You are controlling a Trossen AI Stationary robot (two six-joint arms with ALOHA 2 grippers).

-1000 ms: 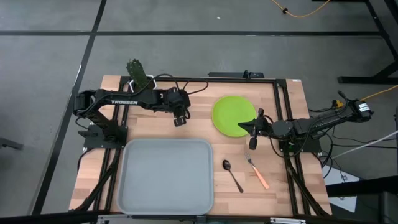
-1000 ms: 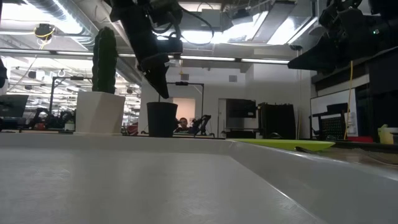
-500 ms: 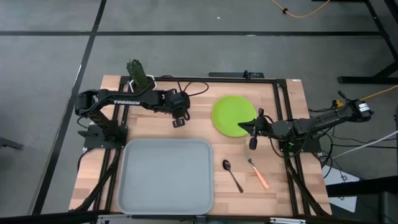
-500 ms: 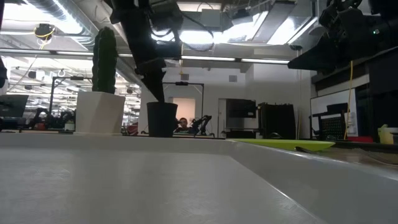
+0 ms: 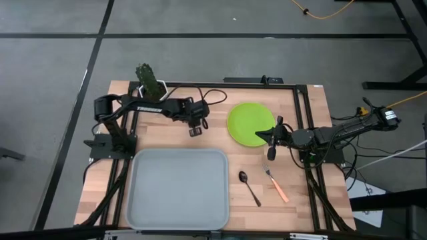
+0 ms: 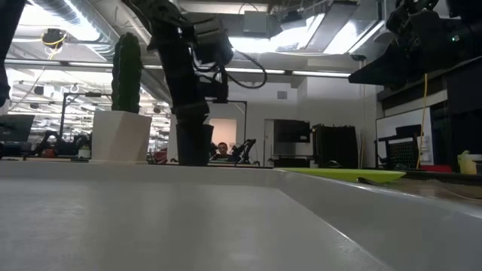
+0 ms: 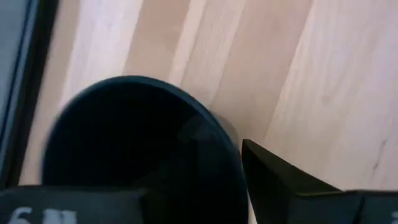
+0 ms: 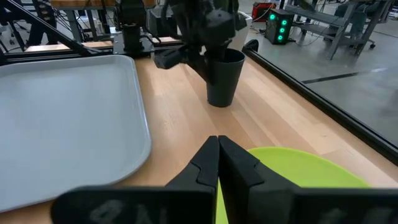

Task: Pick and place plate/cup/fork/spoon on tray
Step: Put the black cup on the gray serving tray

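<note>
Being light and rigid, the cup (image 8: 222, 78) is straddled at its rim by the left gripper's (image 5: 195, 128) parted fingers (image 7: 280, 180).

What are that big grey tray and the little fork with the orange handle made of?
The tray looks like moulded plastic: matte light grey, rounded corners, raised rim in one piece. The fork seems to have metal tines, silvery and pale, on an orange handle that is probably plastic; it is too small to tell for sure.
</note>
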